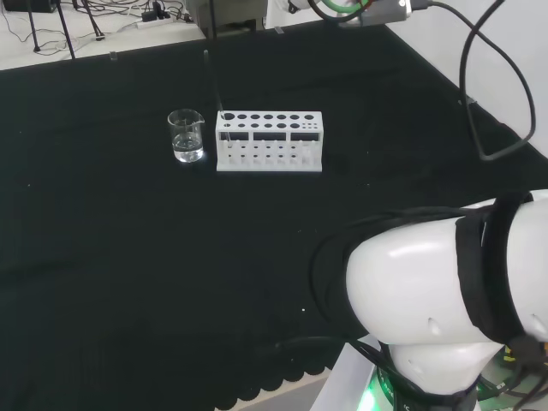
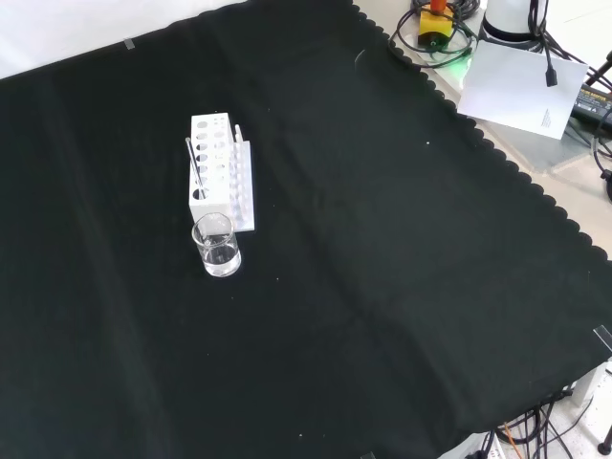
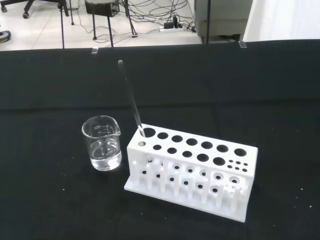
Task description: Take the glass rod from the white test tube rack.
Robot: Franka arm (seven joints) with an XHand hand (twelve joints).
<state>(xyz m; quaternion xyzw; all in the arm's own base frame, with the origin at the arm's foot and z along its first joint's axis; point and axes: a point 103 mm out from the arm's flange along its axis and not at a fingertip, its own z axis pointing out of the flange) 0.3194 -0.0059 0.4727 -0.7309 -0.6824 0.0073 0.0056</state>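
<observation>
- Fingers: whether mine are apart or together, I cannot tell.
- Glass rod (image 3: 131, 100) leans in an end hole of the white test tube rack (image 3: 192, 170).
- Beaker (image 3: 102, 143) stands just beside that end, on the black-clothed worktop (image 1: 128, 257).

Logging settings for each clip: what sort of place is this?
Probably a lab-style robot test bench: a white plastic test tube rack holding a thin glass rod, a small clear glass beaker, all on black cloth.

Black-clothed bench (image 1: 128, 282) carries a white rack (image 1: 269, 142) and beaker (image 1: 187, 135) (side by side).
</observation>
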